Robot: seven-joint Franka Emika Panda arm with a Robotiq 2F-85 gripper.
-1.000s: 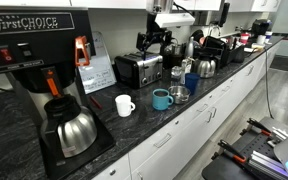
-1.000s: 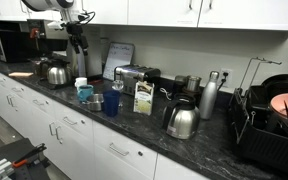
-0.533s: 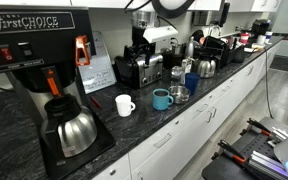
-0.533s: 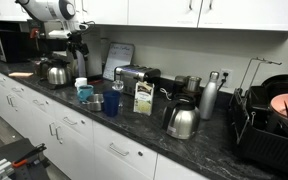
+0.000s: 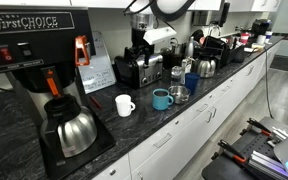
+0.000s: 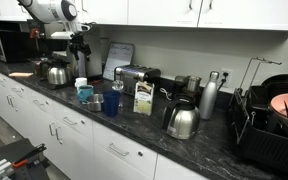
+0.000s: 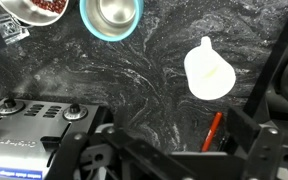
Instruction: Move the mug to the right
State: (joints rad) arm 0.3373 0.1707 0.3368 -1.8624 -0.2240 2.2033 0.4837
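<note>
The white mug (image 5: 125, 105) stands on the dark counter between the coffee machine and the teal mug (image 5: 161, 99). In the wrist view the white mug (image 7: 208, 72) shows from above, ahead of my gripper (image 7: 184, 150) and slightly to the right. The gripper is open and empty. In both exterior views it hangs well above the counter, beside the toaster (image 5: 137, 70); the gripper (image 5: 139, 48) is up and behind the mug, and it also shows in an exterior view (image 6: 81, 42). The teal mug (image 7: 112, 15) lies at the top of the wrist view.
A dark blue cup (image 5: 191, 83) and a glass jar (image 5: 180, 94) stand beyond the teal mug. A coffee machine with a steel carafe (image 5: 72, 130) is at the near end. A kettle (image 5: 206, 67) stands farther along. A red pen (image 7: 213, 130) lies by the toaster (image 7: 34, 125).
The arm has shifted slightly and come a little lower beside the toaster, closer to the white mug. It has hardly moved in the last half second.
</note>
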